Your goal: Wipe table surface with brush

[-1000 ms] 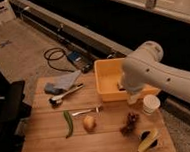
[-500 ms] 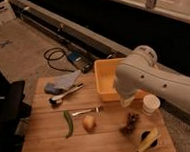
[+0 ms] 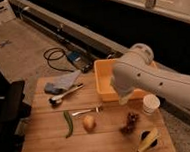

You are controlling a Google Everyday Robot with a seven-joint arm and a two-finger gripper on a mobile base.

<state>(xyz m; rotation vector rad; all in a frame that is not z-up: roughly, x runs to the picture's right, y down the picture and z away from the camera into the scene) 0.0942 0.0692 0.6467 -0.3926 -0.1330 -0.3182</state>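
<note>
The table surface [image 3: 49, 144] is a light brown plank tabletop filling the lower part of the camera view. The brush [image 3: 66, 94] lies on it at the back left, dark head toward the left and pale handle pointing right, just in front of a blue-grey sponge and cloth [image 3: 61, 83]. My gripper [image 3: 122, 98] hangs at the end of the big white arm [image 3: 154, 83], over the front edge of a yellow bin [image 3: 105, 82], well to the right of the brush and mostly hidden by the arm. It touches nothing that I can see.
On the table lie a thin metal utensil [image 3: 86, 111], a green pepper [image 3: 68, 124], a round yellowish vegetable [image 3: 89, 122], a dark cluster [image 3: 129, 121], a white cup [image 3: 151, 104] and a dark bowl with a yellow item [image 3: 148, 140]. A cable [image 3: 54, 58] lies on the floor behind.
The arm has swung left and toward the camera over the yellow bin, and now covers more of it. The brush and other objects have not moved.
</note>
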